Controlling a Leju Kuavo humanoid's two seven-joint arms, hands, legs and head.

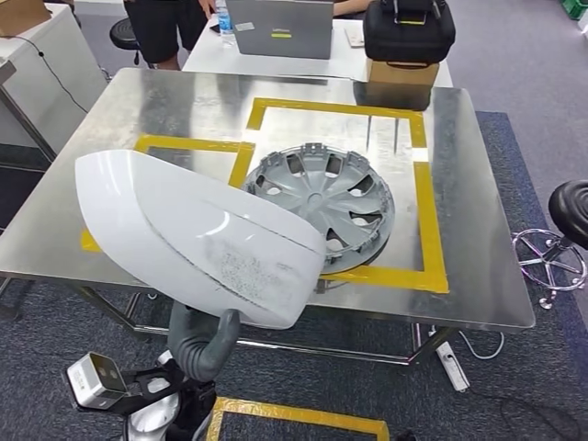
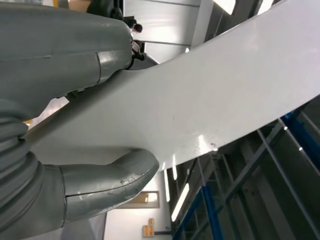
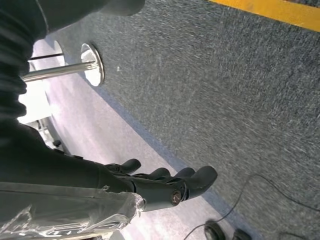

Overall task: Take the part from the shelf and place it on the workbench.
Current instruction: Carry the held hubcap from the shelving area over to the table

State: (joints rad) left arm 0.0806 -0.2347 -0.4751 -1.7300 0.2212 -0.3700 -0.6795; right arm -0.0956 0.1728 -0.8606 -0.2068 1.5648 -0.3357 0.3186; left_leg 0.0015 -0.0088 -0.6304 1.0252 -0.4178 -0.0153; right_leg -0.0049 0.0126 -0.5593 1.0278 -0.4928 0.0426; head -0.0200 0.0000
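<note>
Grey-blue carpet [image 1: 499, 386] covers the room's floor, with a strip of yellow floor tape [image 1: 298, 415] just in front of the robot and a white power strip [image 1: 452, 365] lying under the desk's near edge. The desk [image 1: 174, 115] is a broad sheet of bare, reflective metal marked with yellow tape outlines [image 1: 428, 220]; a grey wheel cover [image 1: 322, 193] lies flat on it, inside the larger outline. Beyond the desk stands a white table carrying a grey laptop [image 1: 281, 28], a black case [image 1: 409, 32] on a cardboard box [image 1: 402, 73], and a person [image 1: 163, 28] stands behind it. A black stool [image 1: 572, 211] with a chrome base sits to the right. The part [image 1: 197, 237], a large white curved shell, is held up in the air over the desk's near left edge, tilted, not touching the surface. The left hand [image 1: 201, 340] grips it from below, thumb [image 2: 113, 182] on one face and fingers [image 2: 75, 50] on the other. The right hand [image 3: 162, 182] hangs over the carpet with its dark fingers extended and apart, holding nothing.
</note>
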